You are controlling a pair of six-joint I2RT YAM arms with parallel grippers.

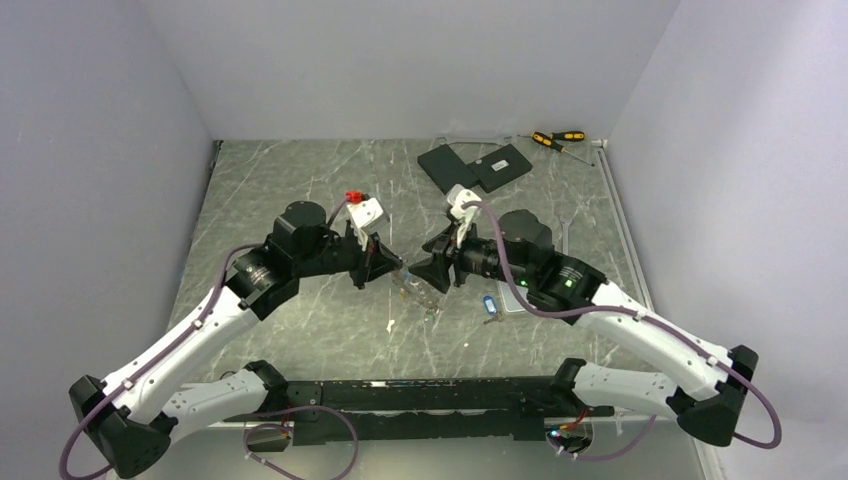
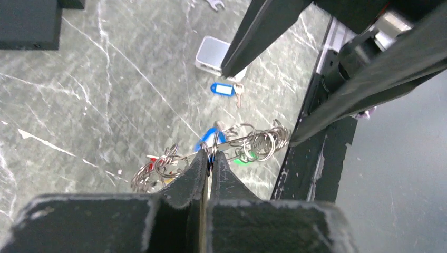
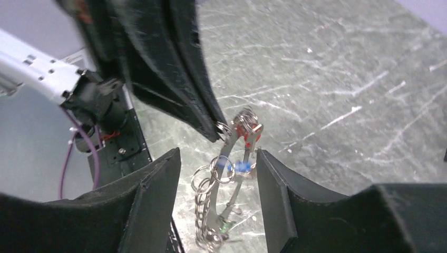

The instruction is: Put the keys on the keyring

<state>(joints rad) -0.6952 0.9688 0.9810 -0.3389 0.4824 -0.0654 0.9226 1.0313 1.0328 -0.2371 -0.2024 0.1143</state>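
Note:
My left gripper (image 1: 401, 272) is shut on the keyring (image 1: 420, 295), a thin metal loop strung with several small rings, and holds it above the table. In the left wrist view the fingertips (image 2: 200, 158) pinch it at its middle (image 2: 248, 141). Blue (image 2: 213, 137), green (image 2: 242, 158) and red (image 2: 153, 166) key heads hang on it. My right gripper (image 3: 217, 155) is open, with its jaws on either side of the hanging keyring (image 3: 226, 174), not touching it. A loose key with a blue tag (image 1: 489, 305) lies on the table, also in the left wrist view (image 2: 222, 89).
A pale rounded slab (image 2: 213, 52) lies beside the loose blue key. Two black flat boxes (image 1: 475, 165) and yellow-and-black screwdrivers (image 1: 557, 138) sit at the back right. The black frame rail (image 1: 420, 385) runs along the near edge.

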